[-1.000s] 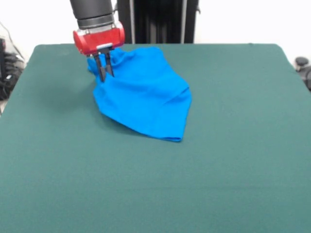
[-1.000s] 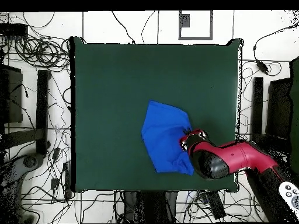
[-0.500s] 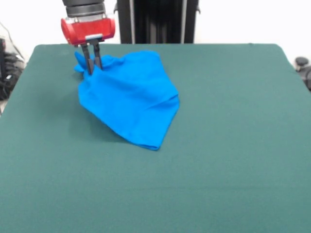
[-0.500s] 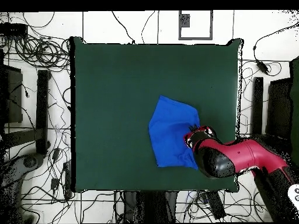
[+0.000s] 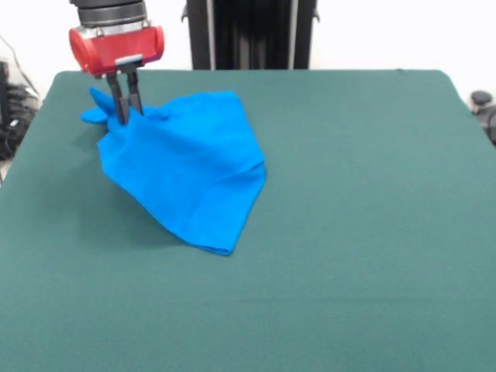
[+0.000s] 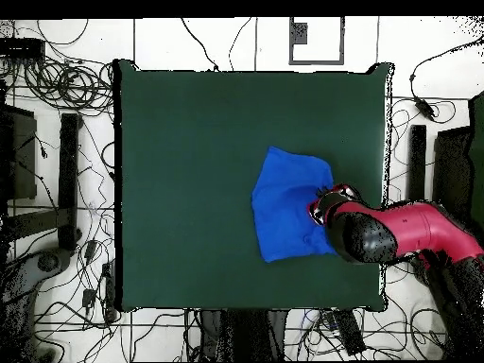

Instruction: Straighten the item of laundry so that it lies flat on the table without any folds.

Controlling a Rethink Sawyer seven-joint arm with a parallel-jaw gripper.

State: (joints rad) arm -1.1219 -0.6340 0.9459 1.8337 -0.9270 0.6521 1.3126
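Green table (image 5: pixel 372 232), jaws clenched on bunched blue T-shirt (image 5: pixel 186 170) edge, rest trailing crumpled below.

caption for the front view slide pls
Gripper shut on a raised edge of the blue T-shirt, still folded on the green table.

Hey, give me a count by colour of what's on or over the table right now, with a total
Blue: 1, the T-shirt, still bunched
Red: 1, the end effector, shut on the shirt's edge
Dark green: 1, the table
Total: 3
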